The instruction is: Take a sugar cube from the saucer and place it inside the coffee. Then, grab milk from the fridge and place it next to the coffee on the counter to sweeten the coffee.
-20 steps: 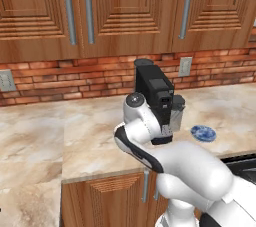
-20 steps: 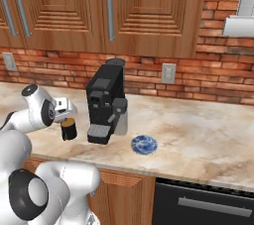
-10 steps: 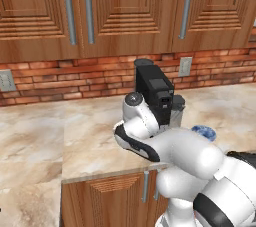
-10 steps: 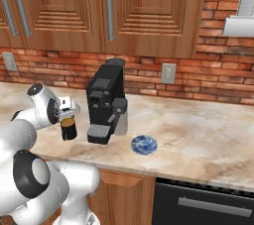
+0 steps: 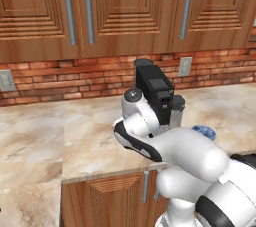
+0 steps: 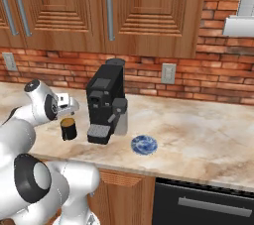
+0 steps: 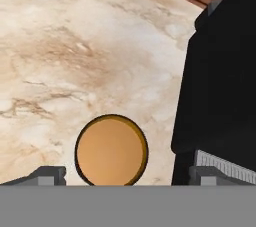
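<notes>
A kitchen: a marbled desk (image 6: pixel 198 130) carries a black coffee machine (image 6: pixel 105 102), with a red brick wall (image 6: pixel 208 78) behind it, wooden cabinets (image 6: pixel 149 11) above it and an oven (image 6: pixel 203 204) below it to the right.

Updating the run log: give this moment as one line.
gripper: open, above coffee | saucer: right of coffee machine | milk: not placed

A black coffee machine (image 6: pixel 105 102) stands against a red brick wall (image 6: pixel 208 83) under wooden wall cabinets (image 6: pixel 139 11).
</notes>
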Controlling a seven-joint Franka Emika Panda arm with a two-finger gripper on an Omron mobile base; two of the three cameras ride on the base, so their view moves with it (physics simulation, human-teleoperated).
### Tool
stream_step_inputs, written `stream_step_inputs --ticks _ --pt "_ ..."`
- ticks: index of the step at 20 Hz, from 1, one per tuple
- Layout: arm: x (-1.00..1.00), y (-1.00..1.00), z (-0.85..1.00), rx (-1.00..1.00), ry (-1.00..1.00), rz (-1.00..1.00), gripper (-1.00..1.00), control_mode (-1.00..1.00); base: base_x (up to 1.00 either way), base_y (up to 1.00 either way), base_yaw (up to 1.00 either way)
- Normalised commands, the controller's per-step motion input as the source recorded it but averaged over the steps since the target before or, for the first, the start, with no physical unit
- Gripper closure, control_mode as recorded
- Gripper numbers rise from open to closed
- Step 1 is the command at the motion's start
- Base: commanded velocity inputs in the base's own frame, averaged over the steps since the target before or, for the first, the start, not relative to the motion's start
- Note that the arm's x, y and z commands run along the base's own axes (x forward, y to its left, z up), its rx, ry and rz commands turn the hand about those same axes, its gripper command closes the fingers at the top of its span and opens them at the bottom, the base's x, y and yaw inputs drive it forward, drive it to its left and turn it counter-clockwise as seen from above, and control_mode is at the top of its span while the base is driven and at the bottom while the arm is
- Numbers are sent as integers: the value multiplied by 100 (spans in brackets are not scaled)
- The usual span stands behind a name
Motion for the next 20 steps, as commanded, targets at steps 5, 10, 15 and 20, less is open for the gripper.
stream_step_inputs --ticks 5,10,15,20 --pt "-39 -26 49 7 -10 -7 -100 -100 0 0 0" --pt "-43 -49 51 15 -10 -11 -100 -100 0 0 0" --pt "-36 -51 40 13 -12 -7 -100 -100 0 0 0" --pt "-11 -45 19 8 -9 -2 -100 -100 0 0 0"
